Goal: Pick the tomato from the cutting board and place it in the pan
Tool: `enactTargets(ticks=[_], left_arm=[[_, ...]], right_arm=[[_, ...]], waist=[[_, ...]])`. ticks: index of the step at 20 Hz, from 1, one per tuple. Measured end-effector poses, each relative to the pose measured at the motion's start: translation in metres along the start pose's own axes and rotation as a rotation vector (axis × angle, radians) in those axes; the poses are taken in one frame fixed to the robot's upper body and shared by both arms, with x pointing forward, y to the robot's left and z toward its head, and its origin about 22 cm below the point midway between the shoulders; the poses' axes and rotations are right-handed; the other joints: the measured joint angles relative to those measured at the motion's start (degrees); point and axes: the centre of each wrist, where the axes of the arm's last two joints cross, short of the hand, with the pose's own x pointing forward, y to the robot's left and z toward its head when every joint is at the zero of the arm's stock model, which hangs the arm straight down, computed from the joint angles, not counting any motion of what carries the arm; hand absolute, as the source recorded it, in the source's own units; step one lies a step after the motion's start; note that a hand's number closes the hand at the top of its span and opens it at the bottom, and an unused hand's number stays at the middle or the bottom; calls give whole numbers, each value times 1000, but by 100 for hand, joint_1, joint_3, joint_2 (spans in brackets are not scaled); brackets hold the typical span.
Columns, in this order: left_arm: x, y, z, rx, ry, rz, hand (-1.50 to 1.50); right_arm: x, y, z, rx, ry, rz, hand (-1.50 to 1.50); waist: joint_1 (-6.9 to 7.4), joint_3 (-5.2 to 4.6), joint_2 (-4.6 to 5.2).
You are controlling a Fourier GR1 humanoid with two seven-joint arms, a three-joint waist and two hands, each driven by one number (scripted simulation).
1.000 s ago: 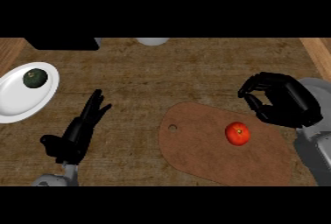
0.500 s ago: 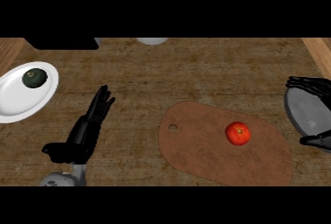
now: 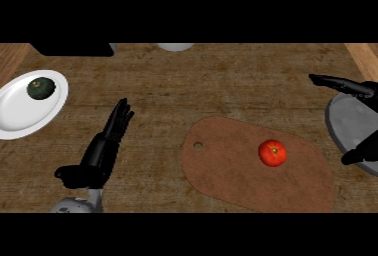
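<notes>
The red tomato (image 3: 272, 152) lies on the right half of the brown cutting board (image 3: 229, 172), with nothing touching it. My right hand (image 3: 343, 85) shows at the right edge, partly cut off. Its fingers are spread wide above and below the grey pan (image 3: 351, 125), to the right of the tomato and apart from it. My left hand (image 3: 103, 147) rests open on the counter left of the board, fingers straight and pointing away from me. I see only part of the pan, at the right edge.
A white plate (image 3: 18, 112) with a dark green fruit (image 3: 40, 87) sits at the far left. A black object (image 3: 74, 48) is cut off at the top left, and a white one (image 3: 175, 46) at the top middle. Wooden edging runs along the top right corner.
My right hand has uncurled and swung to the right edge, away from the tomato. The left hand has shifted slightly right and forward. The tomato has not moved.
</notes>
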Motion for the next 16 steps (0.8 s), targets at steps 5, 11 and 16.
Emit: enactTargets(ticks=[5, 11, 16], left_arm=[[-6, -2, 1, 4, 3, 3, 0], [-3, 2, -2, 6, 0, 1, 0], [-4, 0, 3, 16, 4, 0, 0]], right_arm=[[16, 15, -31, 185, 65, 156, -150], [19, 53, -57, 359, 131, 333, -150], [17, 83, -62, 423, 188, 418, -150]], waist=[[-2, -4, -3], [-21, -3, -7], [-57, -2, -15]])
